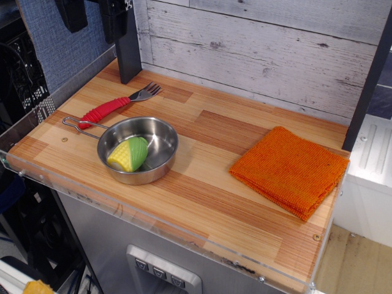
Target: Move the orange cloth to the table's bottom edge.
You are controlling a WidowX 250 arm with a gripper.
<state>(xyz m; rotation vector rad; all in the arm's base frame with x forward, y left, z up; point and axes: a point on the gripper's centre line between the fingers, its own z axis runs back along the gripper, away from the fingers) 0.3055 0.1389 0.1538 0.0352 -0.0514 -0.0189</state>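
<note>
Nearest the lens: the desk's bottom edge (153, 226), clear acrylic strip with small screws, running along the front of the striped wood top. Below it a grey panel with a few buttons (160, 272).

Orange cloth (289, 171) lies flat at the right end of the desk, folded square, rotated so one corner points toward the front rim. It sits between the plank wall (263, 55) and the front rim, nearer the right end, well apart from the steel pan (139, 149).

Handling, my read: light, soft, floppy, coarse knit so decent friction on the wood. Folded layers may separate or drag if pinched at one layer only. Best bet is a top-down pinch near the front corner or along the near fold, catching all layers, then lift a little or drag toward the rim.

Pan holds a toy corn cob (128, 154); red-handled fork (116, 105) lies behind it. Both off the path.

Tool: dark hardware (113, 21) at the top left, fingers in view, spread apart above the desk.
</note>
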